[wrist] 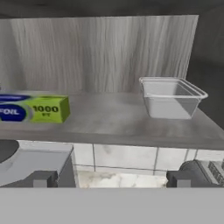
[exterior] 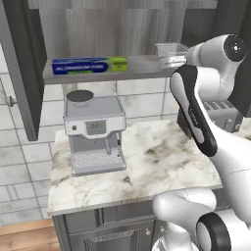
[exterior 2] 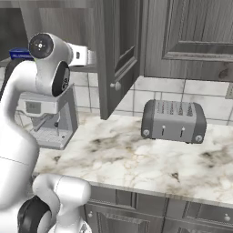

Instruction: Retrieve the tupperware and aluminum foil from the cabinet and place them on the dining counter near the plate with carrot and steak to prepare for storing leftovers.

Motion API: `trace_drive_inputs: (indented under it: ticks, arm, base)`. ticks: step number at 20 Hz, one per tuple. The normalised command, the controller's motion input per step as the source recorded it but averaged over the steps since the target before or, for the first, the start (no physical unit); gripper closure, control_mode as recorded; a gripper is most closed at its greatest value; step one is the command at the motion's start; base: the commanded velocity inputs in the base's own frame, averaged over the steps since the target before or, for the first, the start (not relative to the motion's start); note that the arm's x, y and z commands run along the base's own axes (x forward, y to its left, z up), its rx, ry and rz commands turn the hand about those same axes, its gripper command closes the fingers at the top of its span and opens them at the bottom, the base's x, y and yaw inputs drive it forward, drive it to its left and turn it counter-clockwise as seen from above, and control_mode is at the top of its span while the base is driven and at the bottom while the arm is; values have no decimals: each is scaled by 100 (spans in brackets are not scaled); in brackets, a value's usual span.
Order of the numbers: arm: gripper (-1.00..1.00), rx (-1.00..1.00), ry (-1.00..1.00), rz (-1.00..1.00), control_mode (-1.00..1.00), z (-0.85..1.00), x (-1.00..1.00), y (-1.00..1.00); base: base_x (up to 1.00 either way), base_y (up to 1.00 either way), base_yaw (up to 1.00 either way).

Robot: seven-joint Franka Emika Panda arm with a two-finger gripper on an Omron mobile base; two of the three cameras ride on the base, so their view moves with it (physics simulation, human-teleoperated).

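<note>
On the cabinet (exterior: 22, 73) shelf, the aluminum foil (exterior: 89, 65) lies at the left and the tupperware (wrist: 171, 97) sits well apart at the right. Below, a coffee machine (exterior: 94, 133) and a toaster (exterior 2: 173, 121) stand on the marbled tabletop (exterior: 147, 166). The hand (wrist: 113, 179), fingers apart and holding nothing, faces the shelf's front edge.

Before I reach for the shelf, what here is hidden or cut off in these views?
- Aluminum foil: its left end is cut by the hand view's edge; in the right base view the arm covers most of it.
- Tupperware: partly behind the arm in the left base view.
- Hand: fingertips apart and open.
- Coffee machine: partly behind the arm in the right base view.
</note>
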Motion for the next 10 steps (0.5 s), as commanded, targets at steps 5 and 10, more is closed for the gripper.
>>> trace_drive_inputs:
  ticks: [5,10]
  arm:
    - [-100,0,2,-3,-100,35,32,-11]
    - [-100,0,2,-1,-100,0,34,-10]
  base:
    - [0,0,0]
    - [0,0,0]
